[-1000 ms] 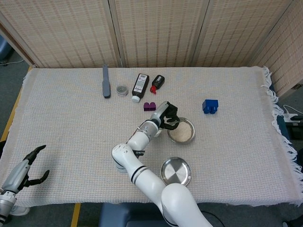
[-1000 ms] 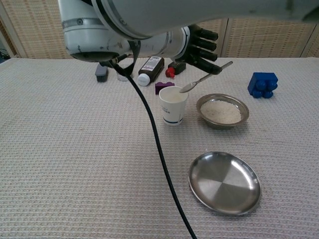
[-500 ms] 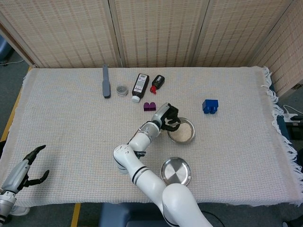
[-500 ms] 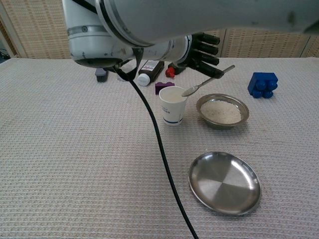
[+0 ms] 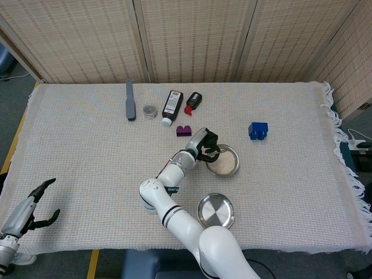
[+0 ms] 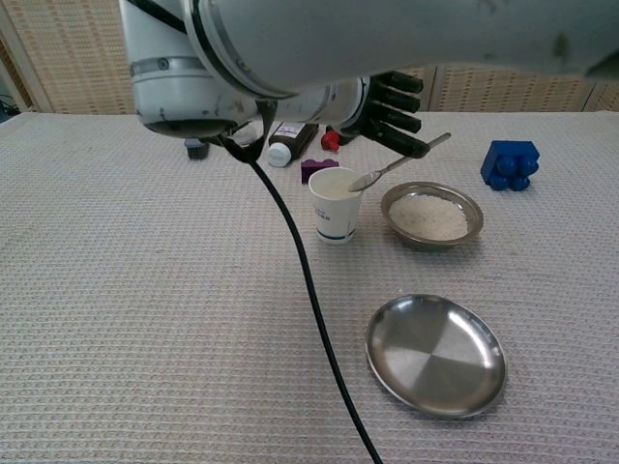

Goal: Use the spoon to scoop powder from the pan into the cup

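The right hand (image 6: 387,108) has its dark fingers (image 6: 404,118) curled round the handle of the spoon (image 6: 397,165), holding it slanted so the bowl dips toward the rim of the paper cup (image 6: 334,205). That tilt looks meant to tip powder into the cup rather than lift any out of the pan (image 6: 431,215), which sits just beside the cup at its 3 o'clock, a pale layer of powder (image 6: 428,217) lying in it. Whether anything is on the spoon I cannot tell.

From the chest camera the spoon, cup and pan are plain to see; the arm's grey casing fills the top of that picture. The overhead camera hides the cup under the right hand (image 5: 204,145) and shows only part of the pan (image 5: 228,164), yet it alone shows the left hand (image 5: 34,209) hovering over the tabletop's (image 5: 81,151) corner at 7 o'clock, fingers apart, holding nothing. An empty steel dish (image 6: 435,354) lies at the pan's 6 o'clock, unused.
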Controlling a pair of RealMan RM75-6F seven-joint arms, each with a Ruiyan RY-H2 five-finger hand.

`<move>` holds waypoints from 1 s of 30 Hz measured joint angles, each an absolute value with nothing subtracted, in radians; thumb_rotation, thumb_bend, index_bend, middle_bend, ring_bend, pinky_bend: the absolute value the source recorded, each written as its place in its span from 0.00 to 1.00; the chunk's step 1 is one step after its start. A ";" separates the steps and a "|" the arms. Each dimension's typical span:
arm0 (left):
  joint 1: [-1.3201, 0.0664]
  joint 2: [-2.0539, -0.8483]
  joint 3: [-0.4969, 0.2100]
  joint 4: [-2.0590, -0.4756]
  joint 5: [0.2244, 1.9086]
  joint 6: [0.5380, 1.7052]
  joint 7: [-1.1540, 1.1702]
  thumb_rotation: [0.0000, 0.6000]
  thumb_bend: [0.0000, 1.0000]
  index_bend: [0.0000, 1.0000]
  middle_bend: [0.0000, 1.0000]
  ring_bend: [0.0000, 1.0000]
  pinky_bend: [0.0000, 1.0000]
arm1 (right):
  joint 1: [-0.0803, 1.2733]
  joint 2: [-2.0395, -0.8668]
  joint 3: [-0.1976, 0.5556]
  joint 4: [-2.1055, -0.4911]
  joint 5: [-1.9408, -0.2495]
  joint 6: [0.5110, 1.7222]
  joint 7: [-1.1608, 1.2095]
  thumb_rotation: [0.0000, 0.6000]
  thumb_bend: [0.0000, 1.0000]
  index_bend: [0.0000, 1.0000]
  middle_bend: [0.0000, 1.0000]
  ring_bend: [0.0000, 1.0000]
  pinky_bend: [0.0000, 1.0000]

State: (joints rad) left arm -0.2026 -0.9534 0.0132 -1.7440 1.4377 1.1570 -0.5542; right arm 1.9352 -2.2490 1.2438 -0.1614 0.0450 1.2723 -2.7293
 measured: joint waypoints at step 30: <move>-0.204 -0.947 0.017 -1.743 1.446 1.154 -0.578 1.00 0.41 0.00 0.00 0.00 0.00 | 1.936 -2.248 1.265 -0.147 0.022 1.237 -2.707 1.00 0.38 0.74 0.99 1.00 1.00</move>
State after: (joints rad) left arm -0.2044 -0.9471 0.0170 -1.7429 1.4462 1.1541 -0.5782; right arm 1.9355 -2.2476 1.2645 -0.1474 0.0222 1.2371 -2.7071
